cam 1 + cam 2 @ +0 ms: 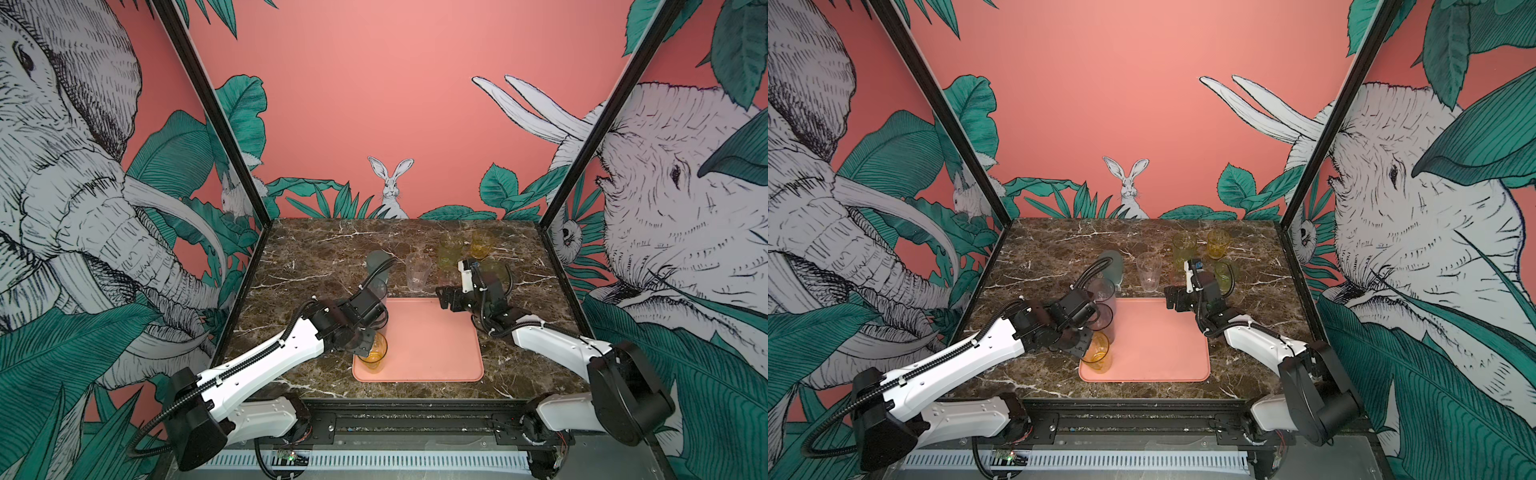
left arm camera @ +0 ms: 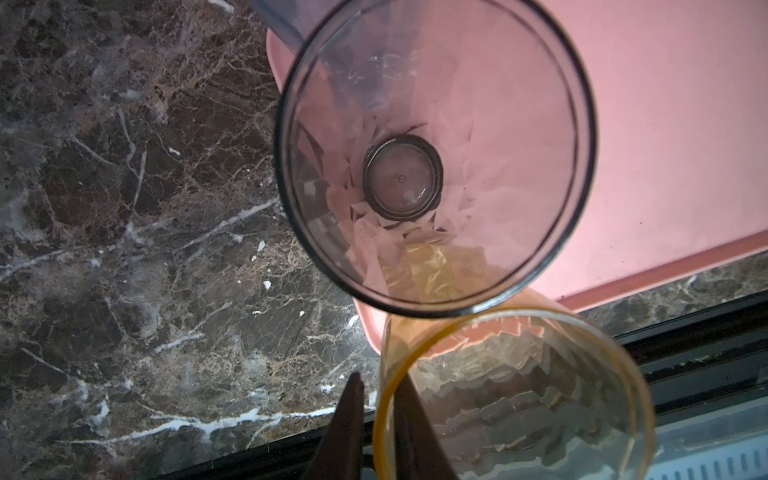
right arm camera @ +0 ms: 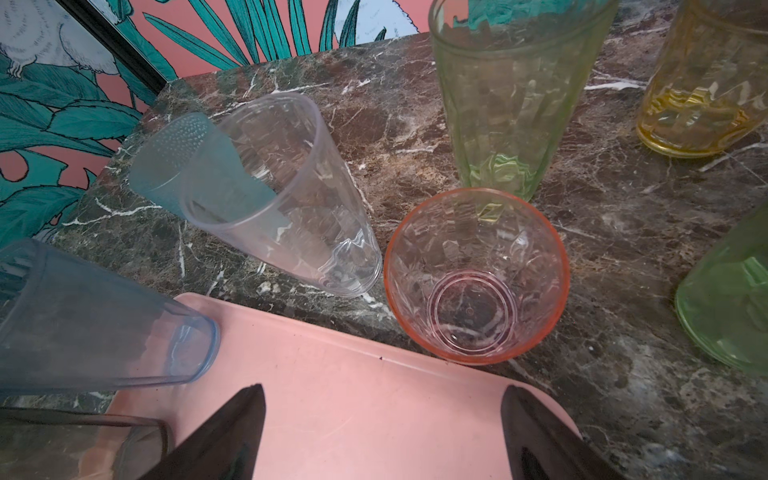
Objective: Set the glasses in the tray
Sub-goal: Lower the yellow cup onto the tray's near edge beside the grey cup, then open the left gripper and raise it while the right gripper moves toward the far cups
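Observation:
The salmon-pink tray [image 1: 432,345] [image 1: 1154,345] lies at the table's front middle. Three glasses stand along its left edge: a bluish one [image 1: 1102,291] farthest back, a smoky grey one [image 2: 436,166] in the middle, and an amber one [image 1: 374,355] [image 2: 519,395] at the near corner. My left gripper [image 2: 379,378] has its fingers close on either side of the amber glass's wall at the rim. My right gripper [image 3: 384,388] [image 1: 442,297] hangs open and empty over the tray's far right corner. A pink glass [image 3: 476,282] stands just beyond that corner.
On the marble table behind the tray stand a clear tall glass [image 1: 417,272] [image 3: 291,199], a teal-grey glass [image 1: 1113,262], a tall green glass [image 1: 1183,245], another amber glass [image 1: 1219,243] and a short green glass [image 1: 1225,274]. Patterned walls close in three sides.

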